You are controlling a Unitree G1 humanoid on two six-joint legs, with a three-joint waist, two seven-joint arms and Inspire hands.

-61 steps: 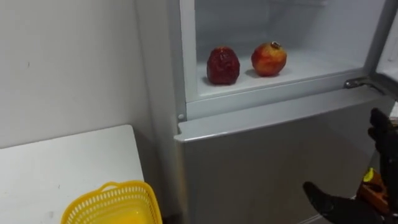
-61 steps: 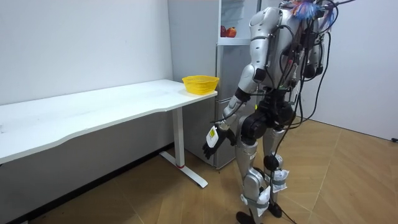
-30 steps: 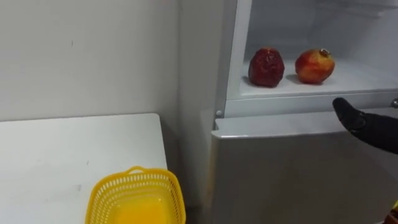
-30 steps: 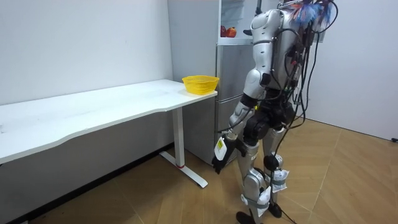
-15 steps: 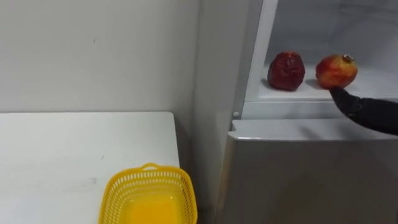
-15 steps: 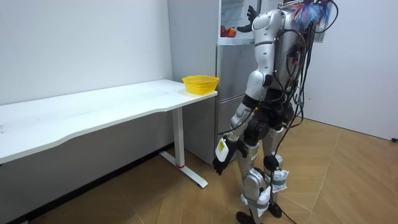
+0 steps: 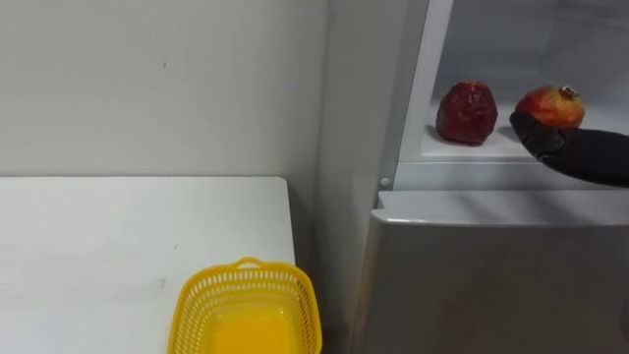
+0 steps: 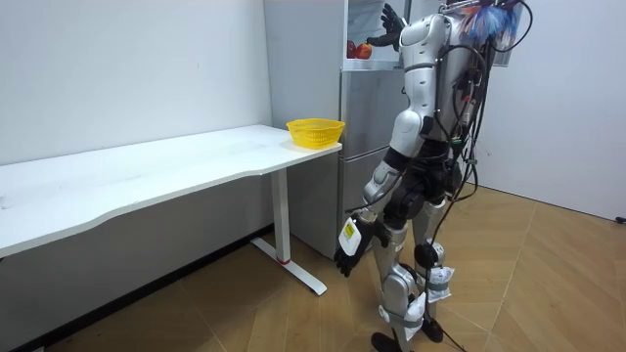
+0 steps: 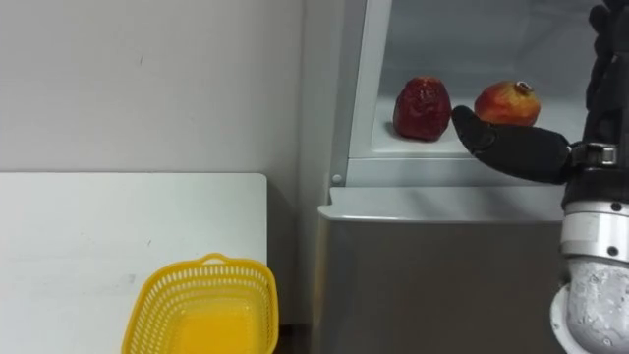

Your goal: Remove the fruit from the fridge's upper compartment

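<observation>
Two fruits, dark red one (image 9: 423, 108) and orange-red one (image 9: 507, 103), in upper fridge (image 9: 356, 88), right robot hand (image 9: 519, 149) wide open.

My right hand (image 7: 580, 155) covers the pomegranate's (image 7: 550, 102) lower part; basket (image 7: 244, 267) cut by bottom edge; my fingers (image 9: 607, 59) run off top.

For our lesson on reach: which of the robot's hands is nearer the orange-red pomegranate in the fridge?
Right. The right hand is raised just in front of the pomegranate; the left hand hangs low by its thigh.
</observation>
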